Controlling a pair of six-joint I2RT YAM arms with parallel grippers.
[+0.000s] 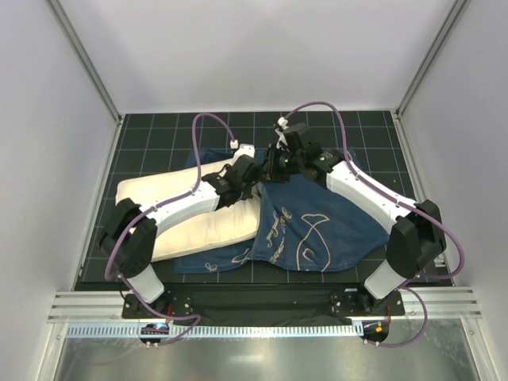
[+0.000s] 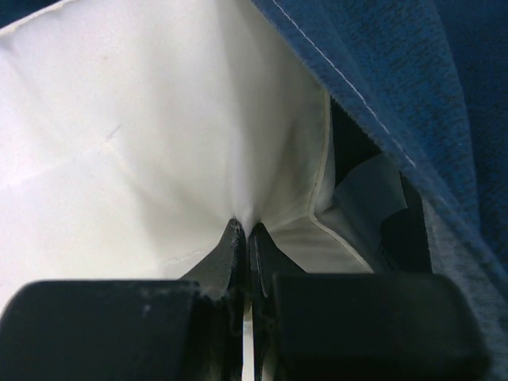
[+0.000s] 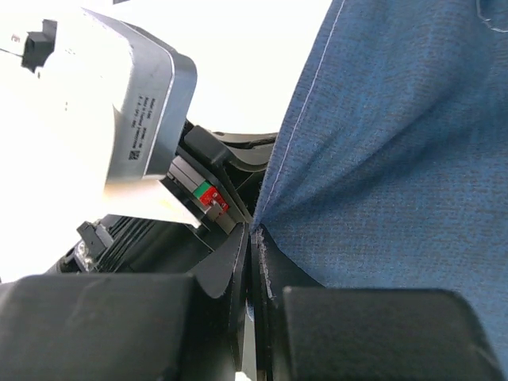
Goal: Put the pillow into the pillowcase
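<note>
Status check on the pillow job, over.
Left gripper shut on pillow. Right gripper shut on pillowcase hem. Pillow mostly outside it. Grippers crowd each other.

The pillow (image 2: 119,143) is smooth, matt cream cloth. The pillowcase (image 3: 397,159) is navy woven fabric, finely grained, with white stitching.

Pillow (image 1: 198,230): end past left gripper (image 2: 248,228) lies under pillowcase (image 1: 317,230); pillowcase: script lettering too small to read; hem edge buried between jaws of right gripper (image 3: 254,238); both fabrics run off wrist-view edges.
</note>
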